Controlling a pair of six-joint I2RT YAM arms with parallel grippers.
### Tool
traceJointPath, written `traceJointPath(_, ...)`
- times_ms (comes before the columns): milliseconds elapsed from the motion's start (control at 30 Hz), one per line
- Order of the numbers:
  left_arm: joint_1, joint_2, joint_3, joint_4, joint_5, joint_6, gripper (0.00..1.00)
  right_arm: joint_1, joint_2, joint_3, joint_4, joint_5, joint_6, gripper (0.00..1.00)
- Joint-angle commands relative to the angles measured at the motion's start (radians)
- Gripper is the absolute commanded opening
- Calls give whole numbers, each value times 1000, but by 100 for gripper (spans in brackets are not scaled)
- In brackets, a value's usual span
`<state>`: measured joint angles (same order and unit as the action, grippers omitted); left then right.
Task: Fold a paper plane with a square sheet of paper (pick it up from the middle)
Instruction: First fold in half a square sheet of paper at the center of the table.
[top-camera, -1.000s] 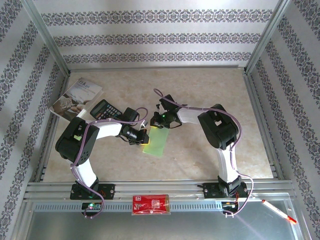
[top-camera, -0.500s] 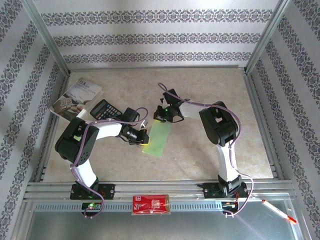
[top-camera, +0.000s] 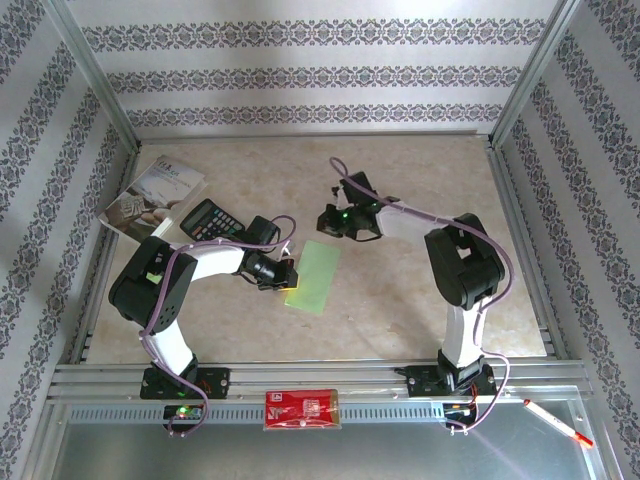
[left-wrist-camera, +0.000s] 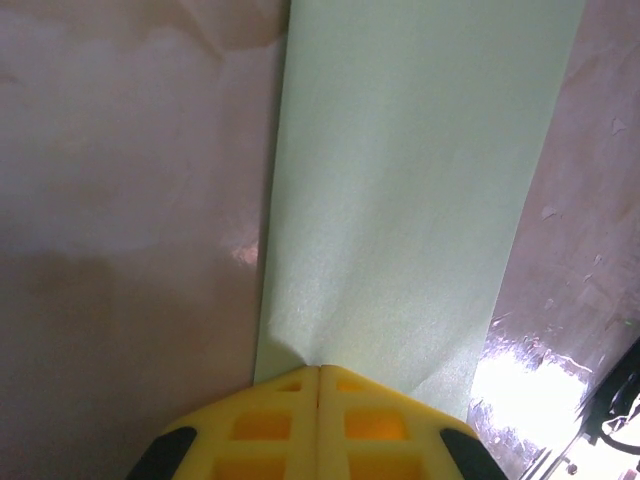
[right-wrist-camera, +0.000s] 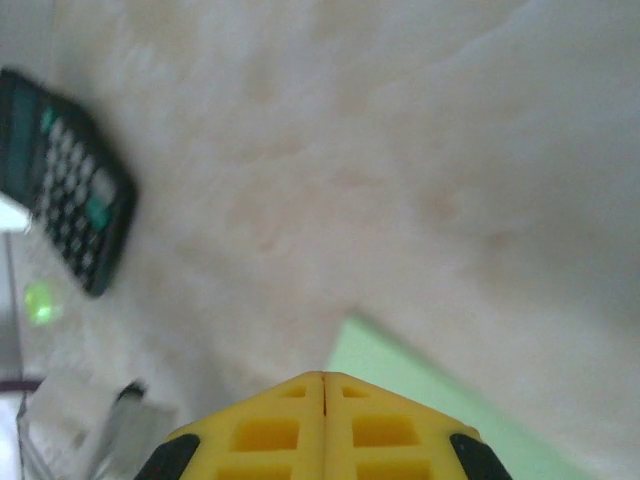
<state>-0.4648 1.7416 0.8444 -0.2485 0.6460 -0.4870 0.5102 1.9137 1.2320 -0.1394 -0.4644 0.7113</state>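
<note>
Clenched left gripper (top-camera: 290, 274) set on the sheet of paper (top-camera: 316, 276); clenched right gripper (top-camera: 333, 222) clear of it, holding nothing.
Nearest, along the front rail: red packet (top-camera: 302, 410), pen (top-camera: 558, 422) far right. Next, mid-table, lying flat as a long green strip with straight edges, pinned at its left end under shut yellow tips; cannot tell whether nipped between them. Just past its far corner, poised over bare table (top-camera: 430, 170). Open room right and far; far left taken by calculator (top-camera: 212, 219) and booklet (top-camera: 155, 195).
</note>
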Motion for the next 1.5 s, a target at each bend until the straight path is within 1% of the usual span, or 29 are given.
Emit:
traceJointPath(0,-17,32,-53,-146,-116,-29,0,50,-6,-58,47,-20,37,0)
traceJointPath(200,-26,25,-54,-123,-113,-57,0,101,64,-64,109,-28,80,0)
traceJointPath(333,-34,17,-55,-108,-104,-76,0,98,112,-66,122,-27,78,0)
traceJointPath(500,-36,-22,-23,-91,-61,-105,1,79,135,-79,107,-29,43,0)
traceJointPath(700,-30,-99,34,-14,-6,-166,22,74,149,-111,83,-37,-5,0)
traceJointPath(733,-24,-106,40,13,2,-181,24,73,153,-115,85,-41,-8,0)
traceJointPath(800,-10,-100,51,60,27,-206,26,73,157,-123,83,-45,-16,0)
traceJointPath(867,7,-65,72,86,46,-217,25,71,160,-127,84,-45,-20,0)
traceJointPath(1000,20,30,135,87,61,-202,14,69,160,-137,83,-45,-23,0)
traceJointPath(1133,27,87,174,78,55,-178,6,67,154,-145,82,-40,-26,0)
traceJointPath(1267,40,119,165,86,57,-173,1,67,157,-150,86,-39,-24,0)
traceJointPath(1467,42,149,116,92,70,-171,0,66,160,-160,84,-30,-18,0)
